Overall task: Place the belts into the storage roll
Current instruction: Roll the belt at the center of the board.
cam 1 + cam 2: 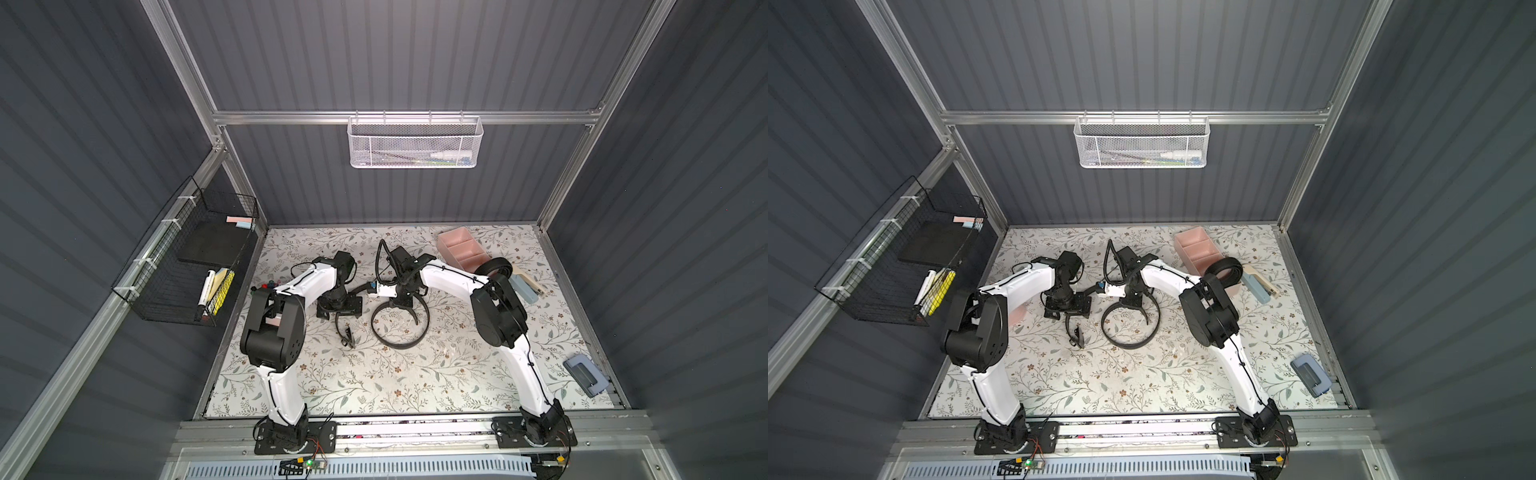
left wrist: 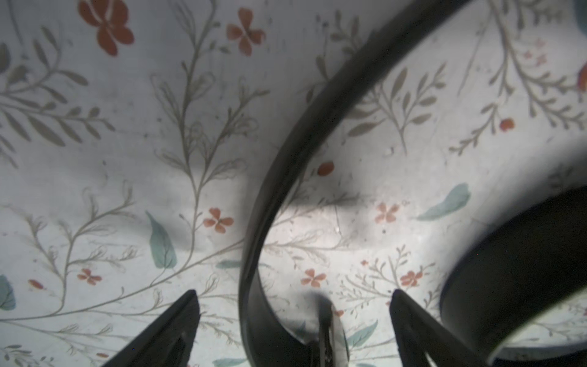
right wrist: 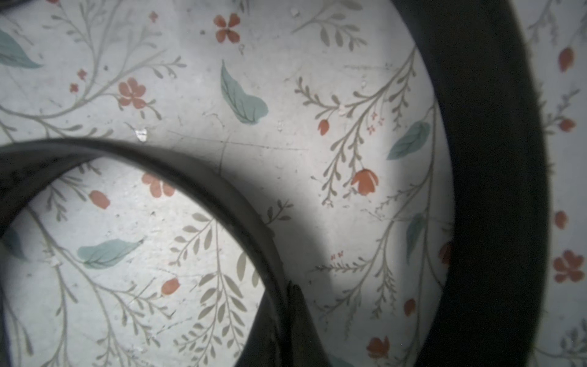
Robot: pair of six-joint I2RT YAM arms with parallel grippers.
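Nearest, we see one long black leather-like belt (image 1: 395, 344) looped open on the floral mat (image 1: 415, 386), not yet stored | right gripper (image 1: 400, 306) clenched on its strap | left gripper (image 2: 293, 294) spread wide, straddling it | farther, a coiled black belt (image 1: 493, 266) sits at the near end of the pale pink divided plastic tray (image 1: 456, 242); the arm hides whether it is seated.

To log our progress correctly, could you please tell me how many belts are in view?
2. One loose belt lies curled in the middle of the table. One coiled belt sits at the near end of the storage tray. No others show.
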